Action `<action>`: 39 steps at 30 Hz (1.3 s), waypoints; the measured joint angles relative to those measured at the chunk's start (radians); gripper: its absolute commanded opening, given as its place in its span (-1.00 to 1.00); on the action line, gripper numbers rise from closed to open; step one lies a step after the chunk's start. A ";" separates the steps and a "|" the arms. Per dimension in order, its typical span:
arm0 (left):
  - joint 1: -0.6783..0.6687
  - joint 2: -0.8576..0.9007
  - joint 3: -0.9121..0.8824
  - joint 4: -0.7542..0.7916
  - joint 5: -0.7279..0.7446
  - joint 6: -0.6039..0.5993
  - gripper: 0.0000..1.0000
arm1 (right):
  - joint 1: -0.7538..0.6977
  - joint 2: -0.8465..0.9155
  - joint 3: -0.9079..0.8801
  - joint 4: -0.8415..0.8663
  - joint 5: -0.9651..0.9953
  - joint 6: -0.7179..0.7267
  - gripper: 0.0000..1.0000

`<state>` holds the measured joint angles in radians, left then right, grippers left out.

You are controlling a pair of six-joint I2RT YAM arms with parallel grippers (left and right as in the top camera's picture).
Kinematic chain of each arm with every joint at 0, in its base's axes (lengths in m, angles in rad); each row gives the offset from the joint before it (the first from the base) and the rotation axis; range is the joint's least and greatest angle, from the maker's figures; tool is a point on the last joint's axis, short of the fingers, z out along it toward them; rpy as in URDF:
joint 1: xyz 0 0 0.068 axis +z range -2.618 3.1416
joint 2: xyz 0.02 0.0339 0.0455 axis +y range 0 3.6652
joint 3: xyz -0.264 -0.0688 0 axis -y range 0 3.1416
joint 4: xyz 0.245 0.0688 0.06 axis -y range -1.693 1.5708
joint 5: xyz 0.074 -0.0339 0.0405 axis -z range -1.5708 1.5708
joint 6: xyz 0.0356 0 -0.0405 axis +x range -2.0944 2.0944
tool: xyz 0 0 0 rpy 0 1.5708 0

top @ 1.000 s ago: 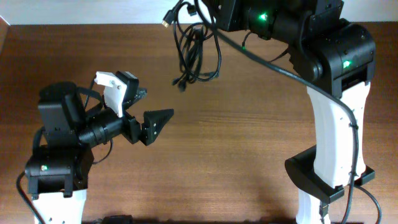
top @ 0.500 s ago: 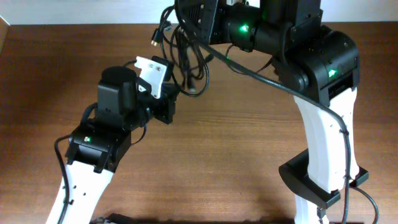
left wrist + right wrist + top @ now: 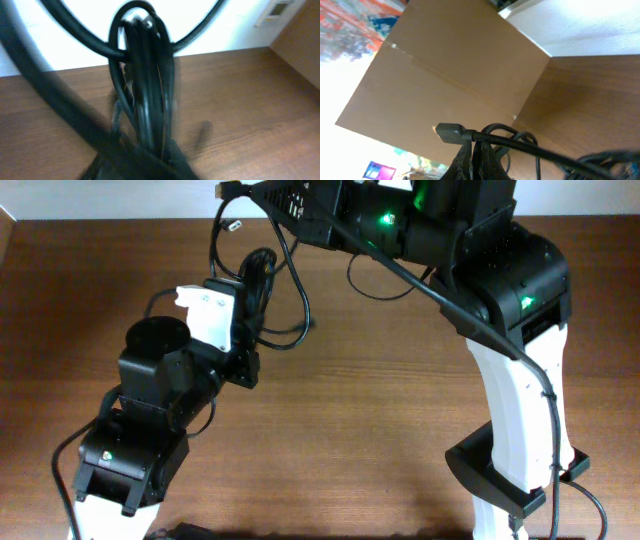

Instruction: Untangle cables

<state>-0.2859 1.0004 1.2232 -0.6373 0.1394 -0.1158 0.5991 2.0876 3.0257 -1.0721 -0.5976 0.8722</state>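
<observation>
The cables (image 3: 262,272) are thin black cords hanging in loops at the back of the table, with a gold-tipped plug (image 3: 222,190) at the top. My right gripper (image 3: 268,192) holds them from above. In the right wrist view its fingers (image 3: 479,161) are pinched together under a cord that ends in a black plug (image 3: 449,133). My left gripper (image 3: 250,315) sits at the lower part of the bundle. In the left wrist view the cables (image 3: 145,75) run straight down into my left gripper (image 3: 150,162), which is shut on them, though that part is blurred.
The wooden table (image 3: 400,400) spreads between the two arm bases. The right arm's own thick black wire (image 3: 440,290) slants across its white link. A white wall stands behind the table and a brown cardboard panel (image 3: 445,60) at its side.
My left arm has swung up from the left side to the bundle and its jaws have gone from wide open to shut on the cables. The right gripper has carried the cables leftwards.
</observation>
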 measured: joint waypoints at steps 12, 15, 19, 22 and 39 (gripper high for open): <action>-0.004 -0.208 0.000 -0.102 -0.081 -0.002 -0.97 | -0.560 0.000 0.002 -0.379 0.270 -0.463 -0.92; -0.003 -0.227 0.000 -0.108 -0.118 -0.001 -0.97 | -0.678 0.000 0.002 -0.443 0.324 -0.491 -0.92; -0.003 -0.227 0.000 -0.108 -0.130 -0.002 -0.96 | -0.719 0.000 0.002 -0.462 0.347 -0.577 -0.92; -0.003 -0.227 0.000 -0.108 -0.133 -0.002 -0.95 | -0.719 0.000 0.002 -0.471 0.389 -0.592 0.07; -0.003 -0.198 0.000 -0.123 -0.076 -0.001 -0.81 | -0.719 0.010 -1.028 -0.195 0.557 -0.313 0.15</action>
<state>-0.2893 0.8021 1.2232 -0.7601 0.0639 -0.1169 -0.1200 2.0979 1.9976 -1.2675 -0.0406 0.5591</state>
